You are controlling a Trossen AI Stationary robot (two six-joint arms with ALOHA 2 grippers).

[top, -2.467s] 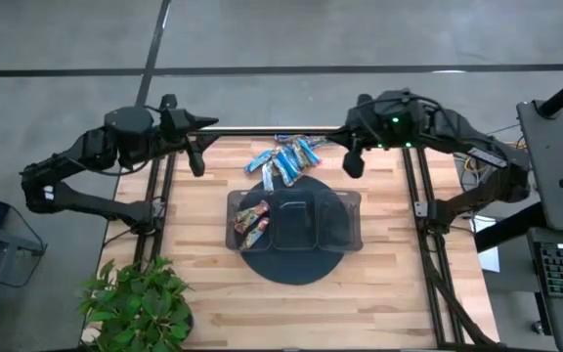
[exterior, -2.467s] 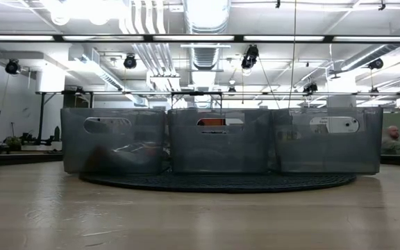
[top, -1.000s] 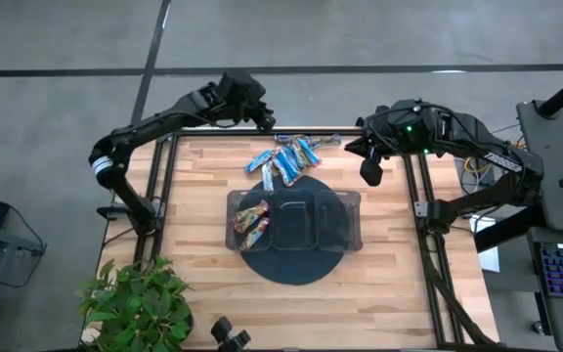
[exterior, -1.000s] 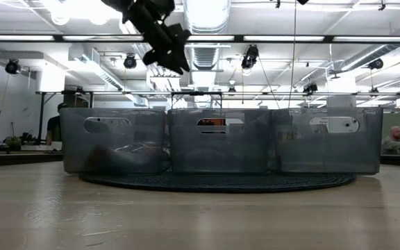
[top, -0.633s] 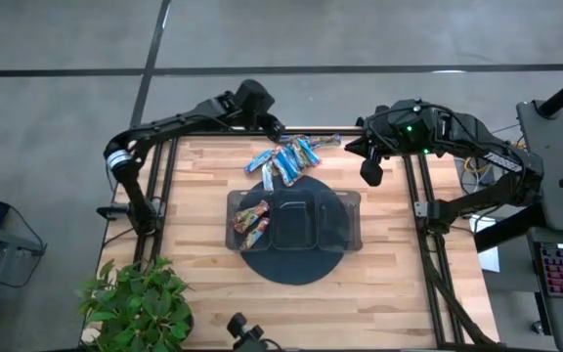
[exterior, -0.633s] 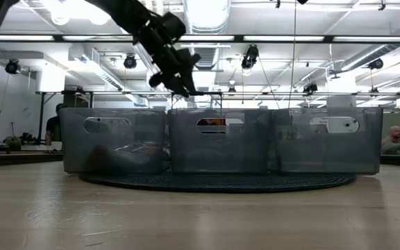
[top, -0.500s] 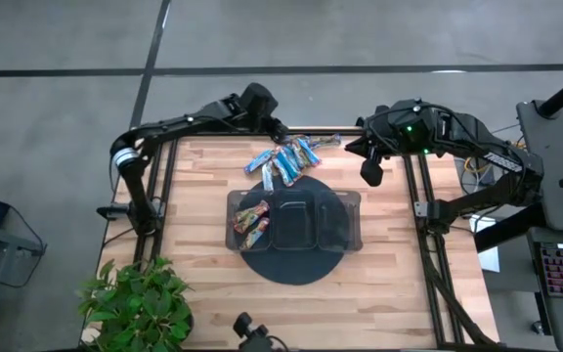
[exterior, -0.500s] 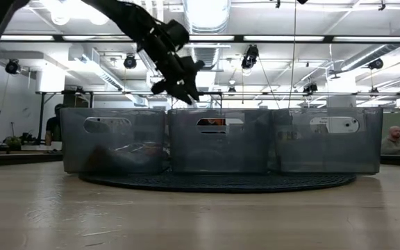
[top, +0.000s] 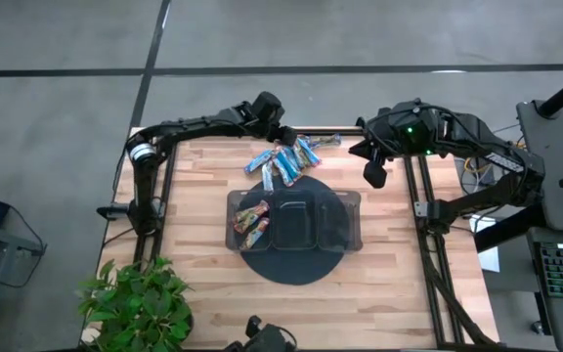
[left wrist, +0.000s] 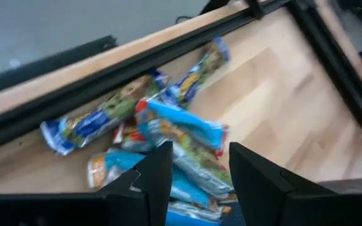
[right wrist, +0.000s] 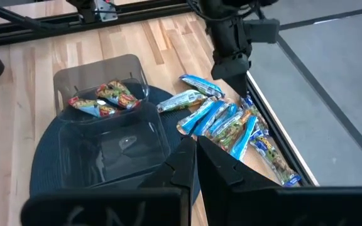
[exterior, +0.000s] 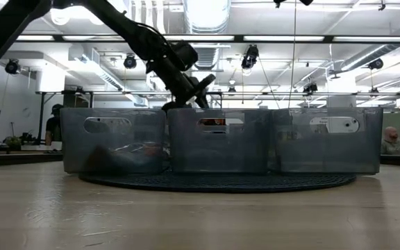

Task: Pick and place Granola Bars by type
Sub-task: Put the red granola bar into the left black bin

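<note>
A loose pile of Granola Bars point(top: 286, 159) lies by the table's far edge. Most are light blue, and some at the back are darker blue point(left wrist: 197, 75). Several reddish-orange bars point(top: 252, 221) lie in the left compartment of the dark three-compartment tray point(top: 348, 201). My left gripper point(top: 283, 134) hangs open just above the far side of the pile. In its wrist view a light blue bar point(left wrist: 187, 125) shows beyond the gap between its fingers point(left wrist: 197, 182). My right gripper point(top: 373, 176) waits shut above the table's far right.
The tray stands on a dark round mat point(top: 296, 266) at mid-table. A potted plant point(top: 140, 305) stands at the near left corner. Black frame rails point(top: 164, 176) run along the table's left, right and far edges. Bare wood lies near and to both sides of the tray.
My left gripper has come down and toward the table's right, from high over the far edge to just above the pile of bars, rolling its wrist on the way. Its fingers have stayed apart. The bars have not moved.
</note>
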